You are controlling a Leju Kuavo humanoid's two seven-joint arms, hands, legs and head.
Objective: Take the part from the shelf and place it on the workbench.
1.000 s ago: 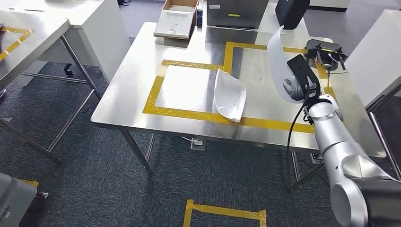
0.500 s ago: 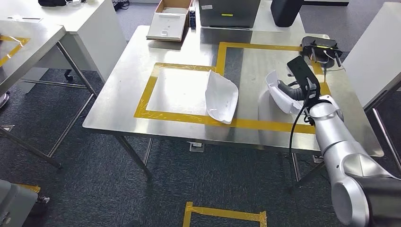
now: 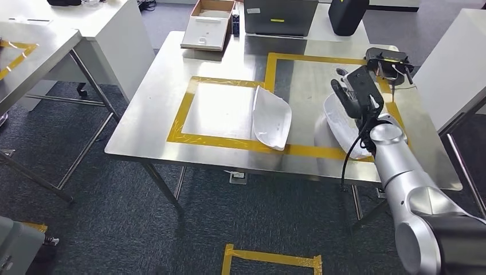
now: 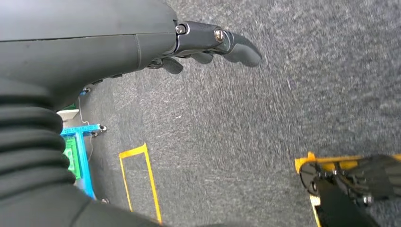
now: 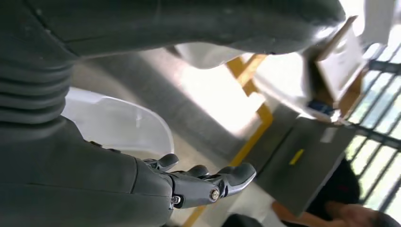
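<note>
Part down on the workbench, right hand just above it with fingers spread and nothing held.

The white part lies flat on the steel workbench near its right edge, partly over the yellow tape line at the front, long axis running roughly front to back. Right hand sits over the part's far end; in the right wrist view its fingers are apart and straight, with the part underneath, apparently no contact but can't fully confirm. The release looks done, so my read is the next move is just lifting clear without dragging the part. A second white part rests to its left, well apart. Left hand hangs over the carpet, fingers loosely extended, empty.
</note>
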